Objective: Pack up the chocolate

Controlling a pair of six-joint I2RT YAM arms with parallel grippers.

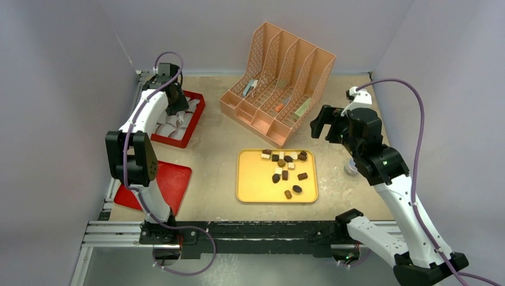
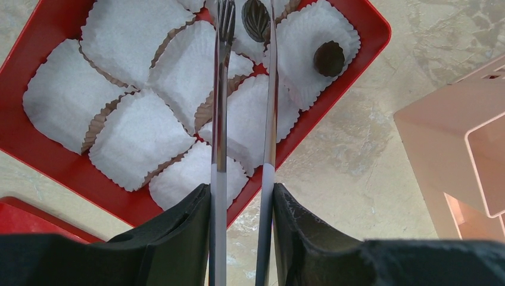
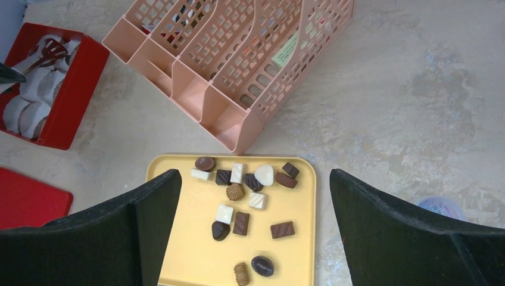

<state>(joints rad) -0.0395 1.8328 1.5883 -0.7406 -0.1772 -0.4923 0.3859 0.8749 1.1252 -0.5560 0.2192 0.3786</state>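
The table (image 1: 345, 196) is a flat beige surface with a mottled, stone-like pattern. At its far side stands a peach plastic file organiser (image 1: 280, 77) with lattice walls and several slanted compartments. In the middle lies a yellow tray (image 1: 256, 185), a smooth rounded rectangle with a low rim. Most of the chocolate (image 3: 235, 192) lies loose on this tray, mainly on its far and right part. The pieces are small, dark brown, caramel or cream-white, in oval, square and short-bar shapes, and some are ribbed.

On the left sits a glossy red box (image 1: 198, 119), filled with white pleated paper liners (image 2: 140, 137) that touch each other. A flat red lid (image 1: 172, 179) lies near it, closer to the arm bases. A round dark piece (image 2: 329, 58) sits in a corner liner.

The left arm (image 1: 146, 110) reaches forward over the red box. The black fingers of the left gripper (image 2: 241, 199) are closed on thin metal tweezers (image 2: 219, 119), whose blades stand slightly apart. A leaf-shaped piece (image 2: 256, 21) is between the tips, against one blade; I cannot tell whether it is pinched.

The right arm (image 1: 387, 173) is bent and raised beside the tray. The right gripper (image 3: 253, 179) is spread wide just beyond the tray's far right corner and holds nothing.
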